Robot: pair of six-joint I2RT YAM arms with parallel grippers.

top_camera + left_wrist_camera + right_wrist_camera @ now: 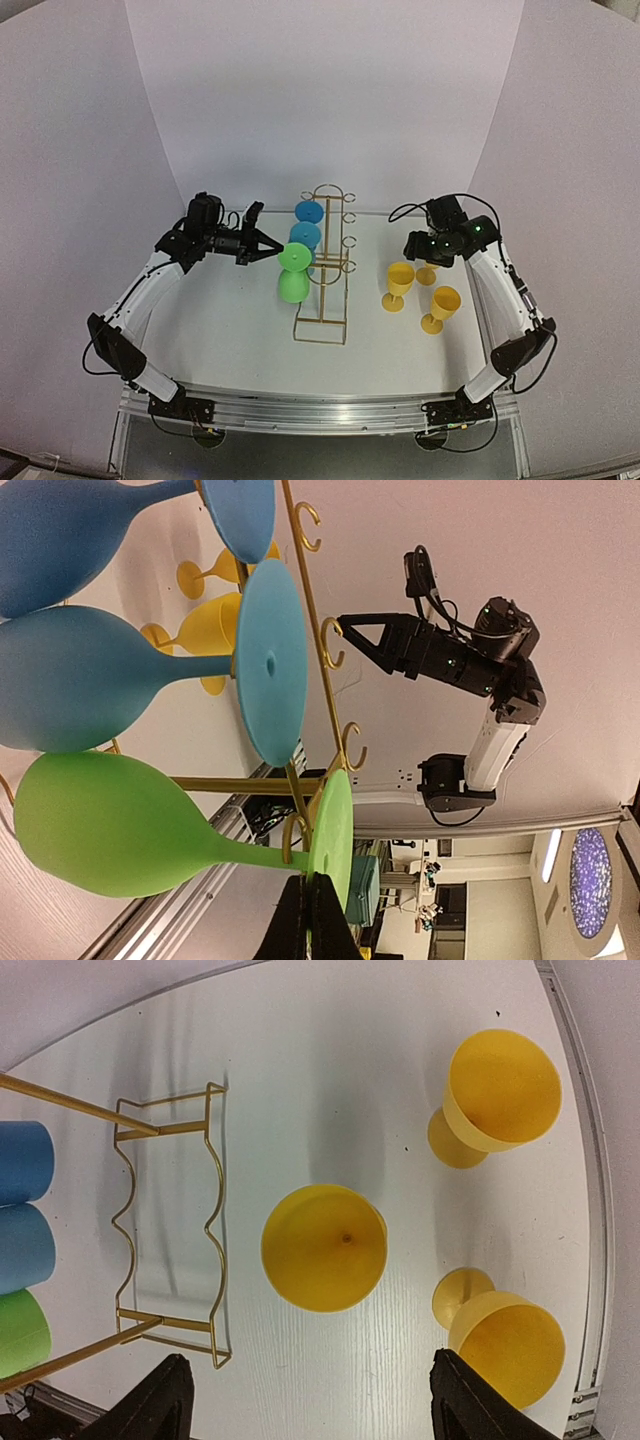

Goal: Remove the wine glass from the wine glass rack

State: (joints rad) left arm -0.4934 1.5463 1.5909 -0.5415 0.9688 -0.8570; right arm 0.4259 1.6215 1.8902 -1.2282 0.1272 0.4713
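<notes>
White table; left gripper, arm outstretched, pinches green wine glass foot at rack; right gripper raised, agape.

Three yellow glasses upright, white table, white backdrop

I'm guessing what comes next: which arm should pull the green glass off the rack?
Left. The left gripper pinches the green glass by its foot on the gold rack. The right gripper hangs open over the yellow glasses, away from it.

Right of the gold wire rack, one yellow plastic goblet is mostly hidden behind the right gripper.
</notes>
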